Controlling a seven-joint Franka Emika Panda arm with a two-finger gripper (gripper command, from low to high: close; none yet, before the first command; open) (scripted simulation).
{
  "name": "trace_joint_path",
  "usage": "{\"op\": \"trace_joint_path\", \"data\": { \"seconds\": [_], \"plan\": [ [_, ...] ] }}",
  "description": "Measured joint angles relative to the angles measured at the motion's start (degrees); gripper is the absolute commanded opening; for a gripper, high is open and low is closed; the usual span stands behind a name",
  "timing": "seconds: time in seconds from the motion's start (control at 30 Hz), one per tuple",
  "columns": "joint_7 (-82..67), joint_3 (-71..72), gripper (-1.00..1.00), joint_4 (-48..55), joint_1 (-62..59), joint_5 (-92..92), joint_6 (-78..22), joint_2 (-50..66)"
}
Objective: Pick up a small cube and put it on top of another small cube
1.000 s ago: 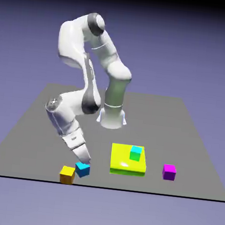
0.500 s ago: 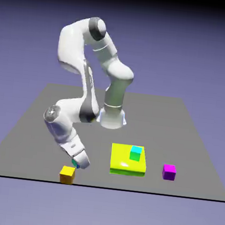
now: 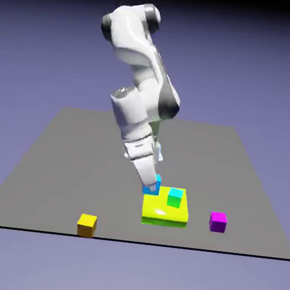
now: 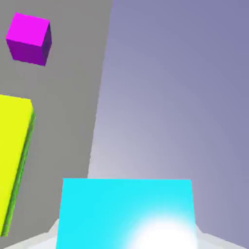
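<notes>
My gripper is shut on the small cyan cube and holds it in the air just above the left rear corner of the yellow-green block. In the hand view the cyan cube fills the bottom between the fingers, which it mostly hides. The small magenta-purple cube rests on the table at the exterior view's right of the block. In the hand view that magenta cube shows at the upper left.
A cyan-topped cube with green sides sits on the large flat yellow-green block. An orange-yellow cube stands near the table's front edge at the exterior view's left.
The gripper closed on the cyan cube beside the orange-yellow cube, lifted it off the table and carried it to the exterior view's right, over the yellow-green block's corner.
</notes>
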Motion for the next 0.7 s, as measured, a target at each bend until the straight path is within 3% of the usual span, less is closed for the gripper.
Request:
{"op": "trace_joint_path", "data": {
  "seconds": [0.7],
  "plan": [
    [49.89,43.6,-1.0,-11.47,-17.18,22.19,24.76,20.48]
  ]
}}
